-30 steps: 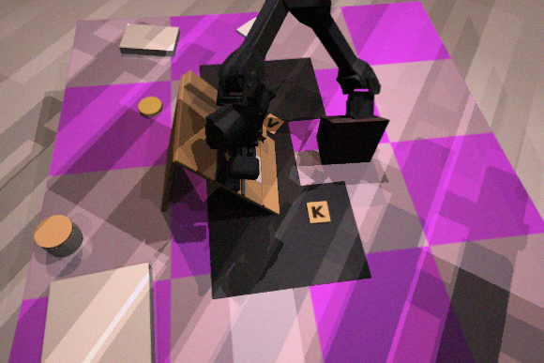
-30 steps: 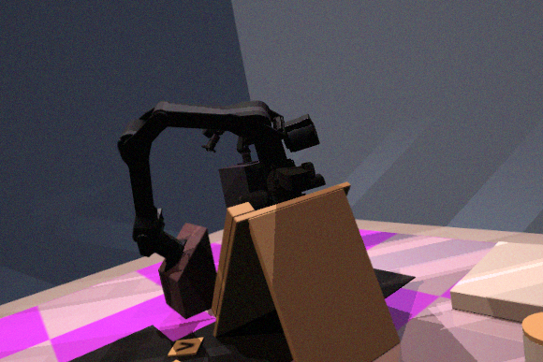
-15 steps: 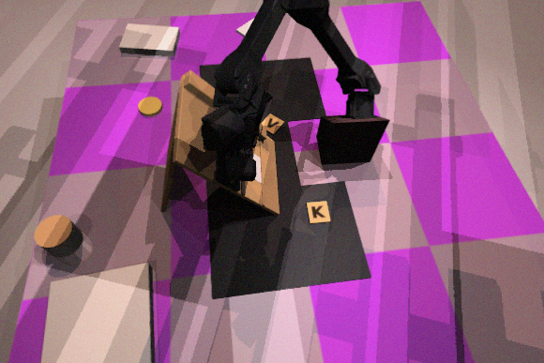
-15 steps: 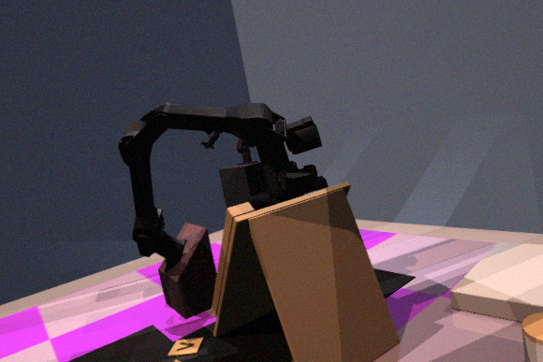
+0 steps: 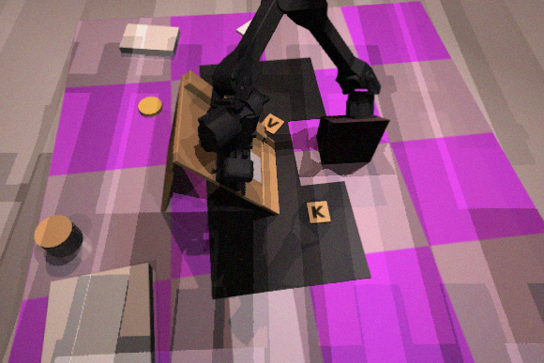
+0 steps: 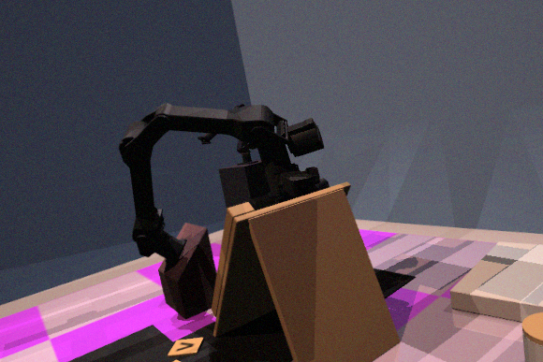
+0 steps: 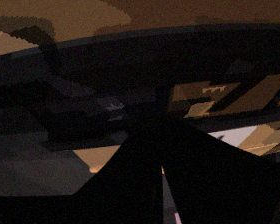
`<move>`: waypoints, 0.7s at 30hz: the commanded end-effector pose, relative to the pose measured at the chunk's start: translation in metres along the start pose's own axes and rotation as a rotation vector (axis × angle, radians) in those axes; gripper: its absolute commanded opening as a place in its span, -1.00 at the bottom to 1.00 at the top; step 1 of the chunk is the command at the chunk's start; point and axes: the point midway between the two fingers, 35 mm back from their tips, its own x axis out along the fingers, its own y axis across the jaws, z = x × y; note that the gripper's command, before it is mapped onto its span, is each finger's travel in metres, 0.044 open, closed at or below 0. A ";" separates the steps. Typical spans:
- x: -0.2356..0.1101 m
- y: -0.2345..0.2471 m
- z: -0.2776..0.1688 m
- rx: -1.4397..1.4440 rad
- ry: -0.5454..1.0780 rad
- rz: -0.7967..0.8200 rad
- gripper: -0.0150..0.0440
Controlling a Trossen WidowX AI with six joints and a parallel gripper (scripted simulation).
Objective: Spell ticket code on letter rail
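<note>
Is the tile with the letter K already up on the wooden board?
No, in the top view the K tile lies flat on the dark mat, apart from the sloped wooden board.

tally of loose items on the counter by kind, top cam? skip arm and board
Letter tiles: 2 (V, K)
Pale flat slabs: 2 (back left, front left)
Orange-topped cylinder: 1
Orange disc: 1
White card, partly hidden behind the arm: 1
Total: 7
</note>
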 end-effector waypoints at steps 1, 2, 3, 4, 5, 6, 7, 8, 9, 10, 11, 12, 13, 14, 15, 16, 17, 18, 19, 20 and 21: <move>0.002 0.000 0.002 -0.003 -0.002 -0.002 -0.49; 0.002 0.000 0.002 -0.003 -0.002 -0.002 -0.49; 0.003 0.000 0.003 -0.003 -0.002 -0.002 -0.49; 0.003 0.000 0.003 -0.003 -0.002 -0.002 -0.49; 0.004 0.000 0.003 -0.003 -0.002 -0.002 -0.49; 0.004 0.000 0.003 -0.003 -0.002 -0.002 -0.49; 0.004 -0.001 0.004 -0.003 -0.002 -0.002 -0.49; 0.005 -0.001 0.004 -0.003 -0.002 -0.002 -0.49; 0.005 -0.001 0.004 -0.003 -0.002 -0.002 -0.49; 0.006 -0.001 0.005 -0.003 -0.002 -0.002 -0.49; 0.006 -0.001 0.005 -0.003 -0.002 -0.002 -0.49; 0.006 -0.001 0.005 -0.003 -0.002 -0.002 -0.49; 0.007 -0.001 0.006 -0.003 -0.002 -0.002 -0.49; 0.007 -0.001 0.006 -0.003 -0.002 -0.002 -0.49; 0.007 -0.001 0.006 -0.003 -0.002 -0.002 -0.49; 0.008 -0.001 0.007 -0.003 -0.002 -0.002 -0.49; 0.008 -0.001 0.007 -0.003 -0.002 -0.002 -0.49; 0.009 -0.001 0.007 -0.003 -0.002 -0.002 -0.49; 0.009 -0.001 0.008 -0.003 -0.002 -0.002 -0.49; 0.009 -0.001 0.008 -0.003 -0.002 -0.002 -0.49; 0.010 -0.001 0.008 -0.003 -0.002 -0.002 -0.49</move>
